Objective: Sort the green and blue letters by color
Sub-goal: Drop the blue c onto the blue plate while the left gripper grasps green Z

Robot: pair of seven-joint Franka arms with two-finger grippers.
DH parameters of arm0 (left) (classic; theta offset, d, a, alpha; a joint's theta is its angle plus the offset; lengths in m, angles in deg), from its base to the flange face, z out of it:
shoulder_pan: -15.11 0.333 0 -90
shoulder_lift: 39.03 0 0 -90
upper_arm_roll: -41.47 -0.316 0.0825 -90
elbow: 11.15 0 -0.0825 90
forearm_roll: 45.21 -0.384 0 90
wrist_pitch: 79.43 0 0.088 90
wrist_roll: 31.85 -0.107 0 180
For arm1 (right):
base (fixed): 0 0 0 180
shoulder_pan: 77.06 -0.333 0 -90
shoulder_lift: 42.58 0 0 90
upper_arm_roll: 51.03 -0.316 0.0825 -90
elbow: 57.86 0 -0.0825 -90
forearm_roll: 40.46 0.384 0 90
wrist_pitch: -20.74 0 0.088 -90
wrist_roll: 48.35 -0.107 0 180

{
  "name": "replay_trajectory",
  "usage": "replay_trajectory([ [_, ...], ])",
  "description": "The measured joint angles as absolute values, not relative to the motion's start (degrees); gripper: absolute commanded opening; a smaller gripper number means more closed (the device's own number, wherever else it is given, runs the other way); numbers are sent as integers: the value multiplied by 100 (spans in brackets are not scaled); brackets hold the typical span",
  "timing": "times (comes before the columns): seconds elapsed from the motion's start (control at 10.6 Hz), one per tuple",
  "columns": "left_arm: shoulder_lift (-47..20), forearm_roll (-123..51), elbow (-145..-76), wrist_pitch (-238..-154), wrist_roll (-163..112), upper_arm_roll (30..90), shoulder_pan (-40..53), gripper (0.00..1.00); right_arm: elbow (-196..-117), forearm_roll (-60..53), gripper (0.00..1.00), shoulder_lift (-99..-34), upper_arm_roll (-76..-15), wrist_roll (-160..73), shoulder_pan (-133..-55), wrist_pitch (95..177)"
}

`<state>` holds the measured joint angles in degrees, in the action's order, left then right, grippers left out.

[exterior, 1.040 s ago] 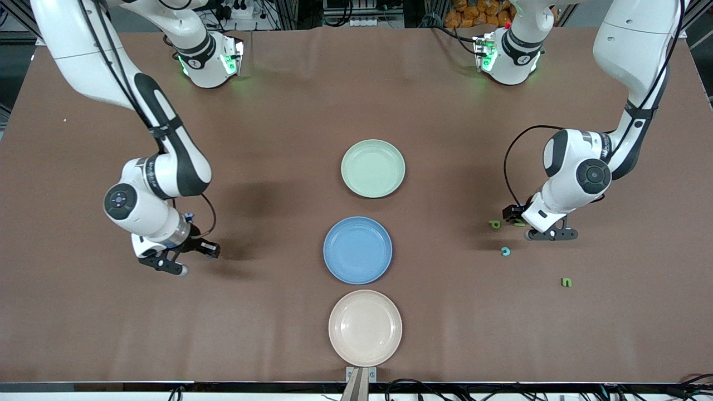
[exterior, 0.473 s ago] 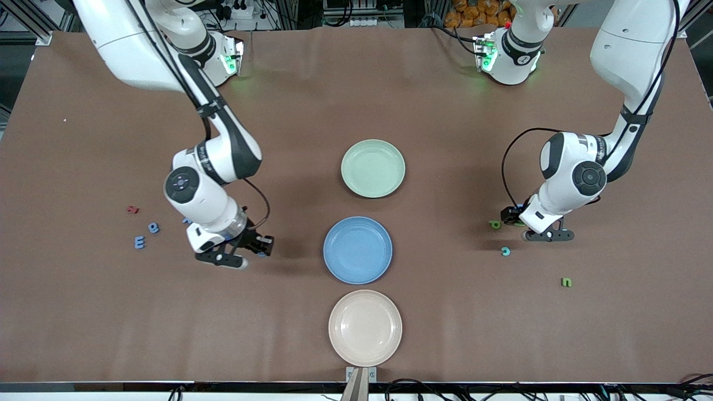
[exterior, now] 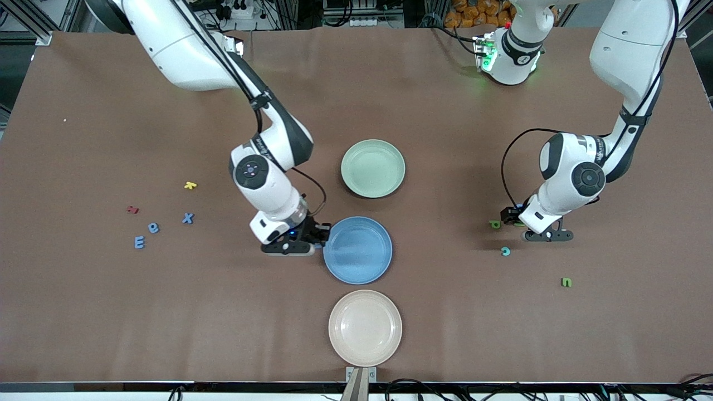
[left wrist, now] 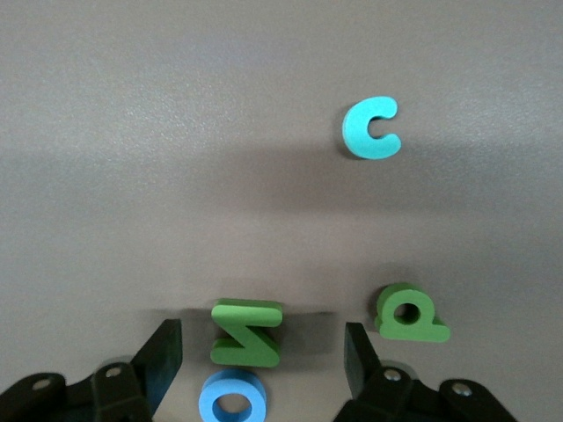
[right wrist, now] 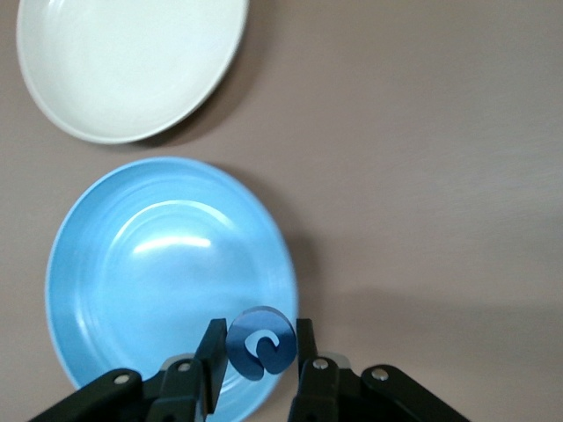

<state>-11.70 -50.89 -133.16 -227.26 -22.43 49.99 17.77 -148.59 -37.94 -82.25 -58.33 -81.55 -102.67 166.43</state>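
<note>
Since the earlier frames the right arm had swung from its own end of the bench toward the middle, uncovering a cluster of letters there, and its right claw (exterior: 303,245) now hung at the rim of the blue plate (exterior: 357,250), while the left arm had barely shifted. The front view hid what the right claw carried; the right wrist view showed its fingers pinched on a blue letter (right wrist: 261,343), round with a curl in it, over the plate's edge. The front view alone showed the uncovered letters: a blue X (exterior: 187,218), a blue e (exterior: 153,227) and a blue E (exterior: 139,241) lay near one another, with a yellow letter (exterior: 190,185) and a red letter (exterior: 132,210) close by. The green plate (exterior: 372,168) lay farther from the camera than the blue one, the beige plate (exterior: 365,327) nearer. At the left arm's end, the left claw (left wrist: 259,356) stood spread wide and low, holding nothing; the left wrist view showed a green Z (left wrist: 246,332) and a blue O (left wrist: 232,397) between its fingers, a green P (left wrist: 409,314) just outside one finger and a teal C (left wrist: 371,128) well apart. A green n (exterior: 566,282) showed only from the front.
</note>
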Motion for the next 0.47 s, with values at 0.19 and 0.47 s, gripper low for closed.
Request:
replay_trajectory([
  [0.19,-1164,-5090,-13317,-22726,-2242,4997,1784,74,-14715,-3794,37,-8456,-5829,-8181,-10481,17059],
  [0.47,-1137,-5090,-13318,-22726,-2241,4997,1791,69,-14683,-3793,100,-8680,-5829,-8235,-10583,17644],
])
